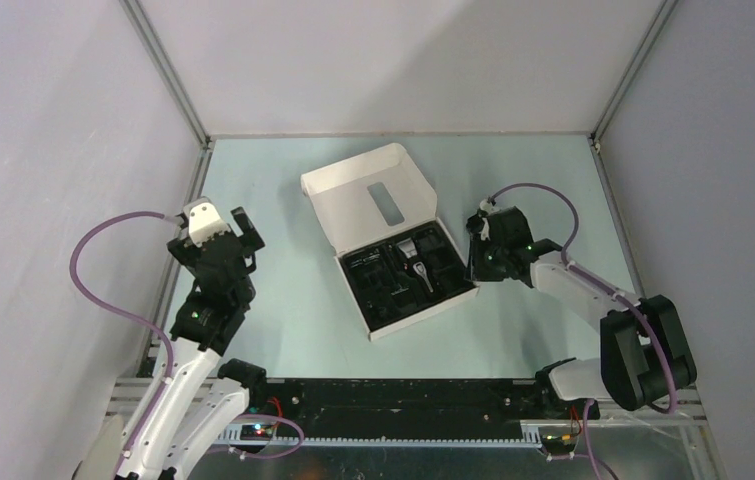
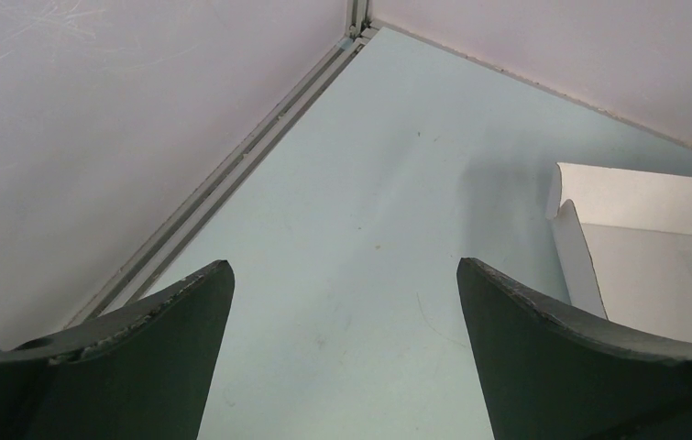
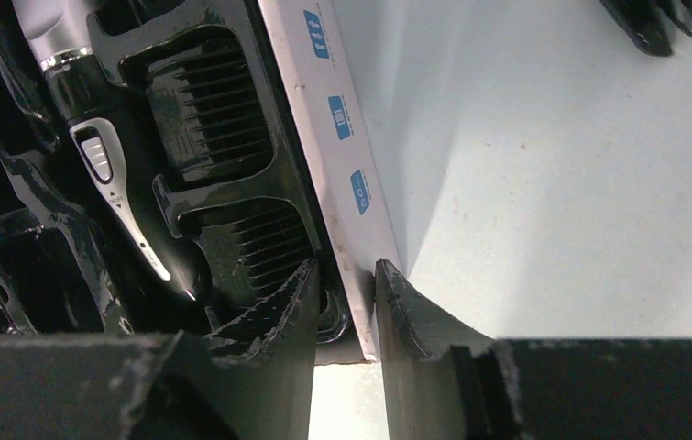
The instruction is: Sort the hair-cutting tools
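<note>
The right gripper [image 3: 346,270] is set astride the box wall [image 3: 319,73], jaws nearly together, clamping unclear; clipper attachments [image 3: 218,101] are seated just inside its tray-side finger.

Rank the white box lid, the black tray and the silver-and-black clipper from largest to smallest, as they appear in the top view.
1. Largest: white box lid and black tray, which look too alike in size to separate.
2. Smallest: silver-and-black clipper, lying in the tray.

The table [image 1: 293,330] is viewed from overhead; the white box [image 1: 343,190] is also caught, lower, by both wrist cameras.
</note>
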Robot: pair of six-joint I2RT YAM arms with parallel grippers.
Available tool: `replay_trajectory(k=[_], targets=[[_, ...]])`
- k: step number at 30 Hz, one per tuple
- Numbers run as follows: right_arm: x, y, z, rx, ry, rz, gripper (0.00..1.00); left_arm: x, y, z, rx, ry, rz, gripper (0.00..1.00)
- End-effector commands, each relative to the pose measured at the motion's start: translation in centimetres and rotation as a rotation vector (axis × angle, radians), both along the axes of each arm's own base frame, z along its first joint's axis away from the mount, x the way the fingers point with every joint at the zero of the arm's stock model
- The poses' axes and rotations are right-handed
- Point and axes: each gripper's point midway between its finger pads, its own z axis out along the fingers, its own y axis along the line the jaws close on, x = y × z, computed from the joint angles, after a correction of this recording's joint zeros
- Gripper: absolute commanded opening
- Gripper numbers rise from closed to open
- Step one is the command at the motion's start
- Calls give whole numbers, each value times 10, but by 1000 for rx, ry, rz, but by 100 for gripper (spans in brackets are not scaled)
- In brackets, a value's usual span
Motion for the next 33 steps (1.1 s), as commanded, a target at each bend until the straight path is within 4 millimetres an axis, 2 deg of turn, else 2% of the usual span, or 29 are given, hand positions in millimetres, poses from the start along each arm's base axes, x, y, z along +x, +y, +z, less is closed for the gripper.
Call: replay_trajectory(k=[1, 5, 8, 10, 12, 13, 16, 17, 20, 28, 33], targets=[[15, 27, 12, 46, -62, 51, 32, 2, 2, 12, -9, -40, 8, 99], [28, 31, 19, 30, -76, 41, 32, 0, 2, 14, -11, -47, 9, 99], [42, 30, 37, 23, -114, 8, 37, -1, 3, 15, -11, -52, 11, 99], [51, 22, 48, 7, -137, -53, 43, -2, 3, 16, -12, -55, 12, 99], [63, 3, 56, -51, -169, -170, 51, -2, 3, 17, -16, -61, 10, 99], [68, 0, 60, -48, -172, -212, 54, -3, 3, 18, -18, -64, 9, 99], [81, -20, 63, -80, -178, -342, 59, -4, 3, 19, -23, -72, 8, 99], [86, -20, 65, -70, -167, -377, 60, -5, 4, 20, -24, -76, 8, 99], [92, -23, 60, -76, -113, -401, 62, -6, 3, 21, -28, -81, 7, 99], [110, -45, 20, -114, 5, -595, 60, -8, 4, 23, -32, -89, 10, 99], [126, -55, 15, -64, 1, -696, 56, -7, 3, 21, -32, -84, 7, 99]])
